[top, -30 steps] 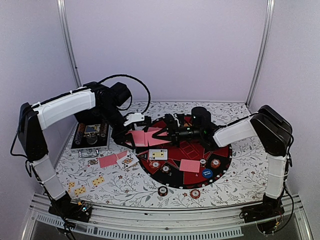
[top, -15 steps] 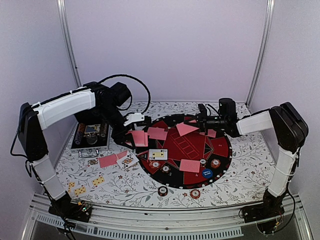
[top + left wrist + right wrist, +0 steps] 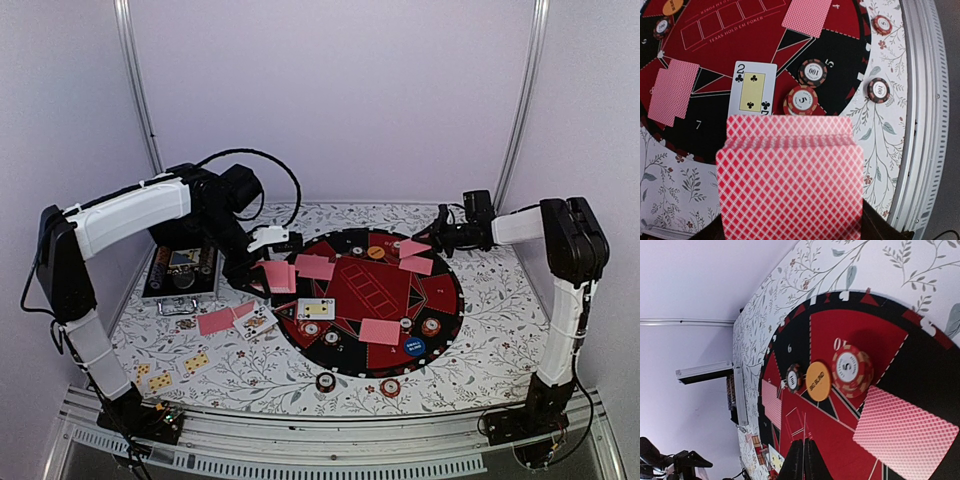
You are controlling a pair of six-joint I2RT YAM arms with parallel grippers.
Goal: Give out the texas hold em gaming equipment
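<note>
My left gripper point(image 3: 268, 272) is shut on a deck of red-backed cards point(image 3: 790, 180), held over the left rim of the round mat point(image 3: 372, 290). My right gripper point(image 3: 436, 242) is at the mat's far right and is shut on a single red-backed card point(image 3: 413, 247), which shows edge-on between the fingers in the right wrist view point(image 3: 805, 427). Another card point(image 3: 905, 432) lies face down below it. An orange button point(image 3: 818, 381) and a 5 chip point(image 3: 852, 371) lie at the mat's far edge. A two of clubs point(image 3: 753, 87), chips point(image 3: 801, 100) and a blue button point(image 3: 415, 348) lie on the near half.
A silver case point(image 3: 181, 272) stands at the left behind my left arm. Loose cards point(image 3: 215, 321) lie on the flowered cloth left of the mat. Two chips point(image 3: 326, 381) point(image 3: 390, 387) lie off the mat near the front rail.
My right arm has swung from the mat's left centre to its far right edge, carrying a card. My left arm and its deck have not moved.
</note>
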